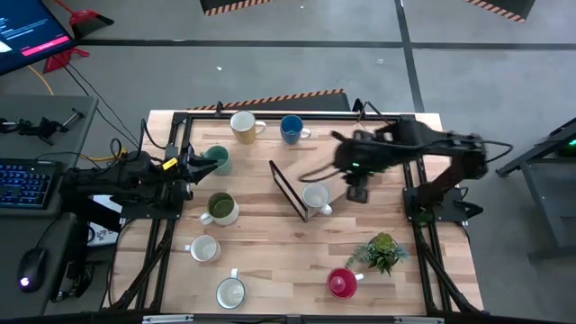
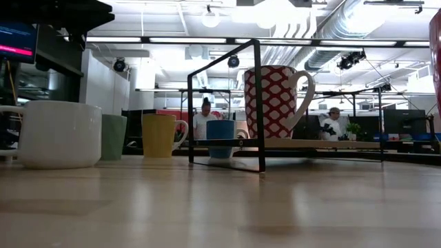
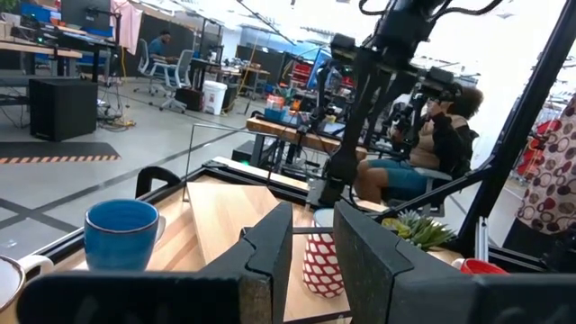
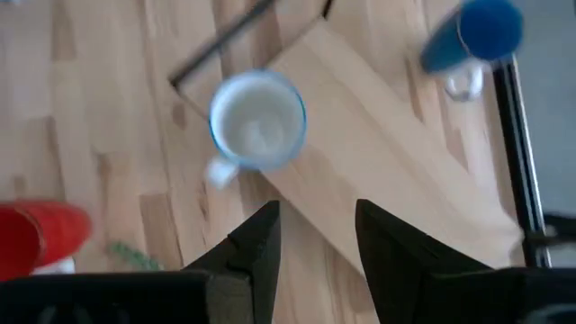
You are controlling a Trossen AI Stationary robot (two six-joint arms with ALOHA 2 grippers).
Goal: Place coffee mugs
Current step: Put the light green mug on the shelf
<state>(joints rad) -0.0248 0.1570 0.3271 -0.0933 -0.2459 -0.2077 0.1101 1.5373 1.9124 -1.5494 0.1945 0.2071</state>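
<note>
Right gripper (image 4: 315, 243): fingers parted, narrow gap, empty; hovering over shelf (image 1: 290, 187) beside patterned mug (image 1: 316, 198), which stands on the shelf board. Left gripper (image 3: 310, 256): fingers parted, narrow gap, empty; at table's left edge by teal mug (image 1: 217, 159). Yellow mug (image 1: 243, 125), blue mug (image 1: 292, 130) at far edge; olive mug (image 1: 220, 209), two white mugs (image 1: 204, 248) left-centre; red mug (image 1: 342, 283) near plant (image 1: 382, 250).

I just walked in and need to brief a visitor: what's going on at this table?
A two-armed robot is placing coffee mugs. The right gripper hovers empty and open above the patterned mug standing on the small wooden rack. The left gripper waits open at the table's left side, near the teal mug. Other mugs stand scattered around the table.
</note>
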